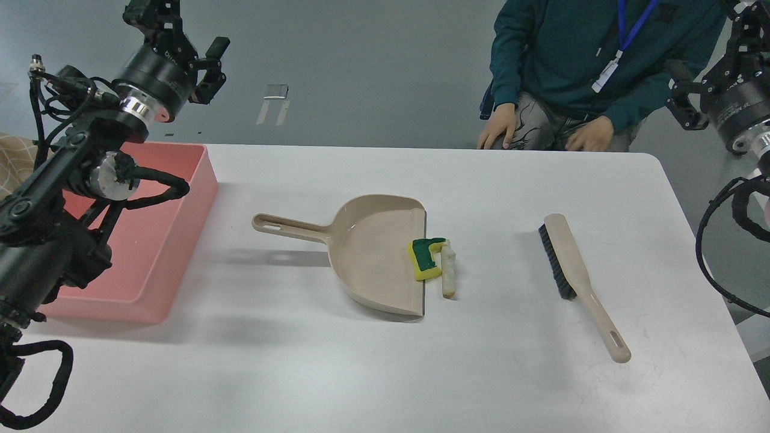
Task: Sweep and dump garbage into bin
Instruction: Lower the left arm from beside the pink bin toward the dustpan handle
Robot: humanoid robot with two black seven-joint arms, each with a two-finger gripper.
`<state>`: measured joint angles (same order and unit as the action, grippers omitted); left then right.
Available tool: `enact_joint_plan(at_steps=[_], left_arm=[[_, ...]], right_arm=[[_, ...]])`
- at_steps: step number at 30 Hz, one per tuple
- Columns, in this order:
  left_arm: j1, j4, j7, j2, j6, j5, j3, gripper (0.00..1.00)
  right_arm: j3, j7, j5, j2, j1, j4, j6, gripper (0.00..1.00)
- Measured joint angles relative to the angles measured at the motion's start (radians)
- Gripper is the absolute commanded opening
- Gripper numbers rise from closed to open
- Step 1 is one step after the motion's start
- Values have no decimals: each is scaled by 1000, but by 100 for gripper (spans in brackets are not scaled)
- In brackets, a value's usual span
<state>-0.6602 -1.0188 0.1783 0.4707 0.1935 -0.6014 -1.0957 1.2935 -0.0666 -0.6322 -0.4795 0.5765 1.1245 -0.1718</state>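
Observation:
The garbage lies mid-table: a yellow sponge piece with a green top [426, 260] rests across the front lip of the beige dustpan [370, 252], and a whitish wedge [448, 274] lies on the table touching the sponge's right side. The pink bin [157, 252] stands at the table's left edge, partly hidden by my left arm. A beige brush with black bristles [571, 270] lies to the right of the scraps. My left gripper [183, 36] hangs high above the bin's far end, open and empty. My right gripper [713, 57] is raised at the far right, open, holding nothing.
A person in a teal top sits at the table's far edge with both hands [499, 129] resting near it. The dustpan's handle [283, 225] points left toward the bin. The white table [337, 373] has a rounded far-right corner.

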Motion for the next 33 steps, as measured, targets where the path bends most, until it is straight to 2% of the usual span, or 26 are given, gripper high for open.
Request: enact_joint_plan(at_steps=[6,17,22,29,33], left_arm=[[0,-4,-1,-15,-4,2,4,100],[-6,10,2,-23,1,14,-11,100],[-8,18,-3,-26,-26,39,-13,100],[-4,21,9,-27,-40,66,-7,100],[-1,26,37,-29,-40,65,9,100]], right_arm=[[1,-4,2,0,17,-5,7,100],[-1,19,3,-5,81,-56,20,100],[-3,19,3,2,97,-80,44,100],[-5,21,3,2,124,-91,56,100],[-3,21,21,20,134,-104,46,100]])
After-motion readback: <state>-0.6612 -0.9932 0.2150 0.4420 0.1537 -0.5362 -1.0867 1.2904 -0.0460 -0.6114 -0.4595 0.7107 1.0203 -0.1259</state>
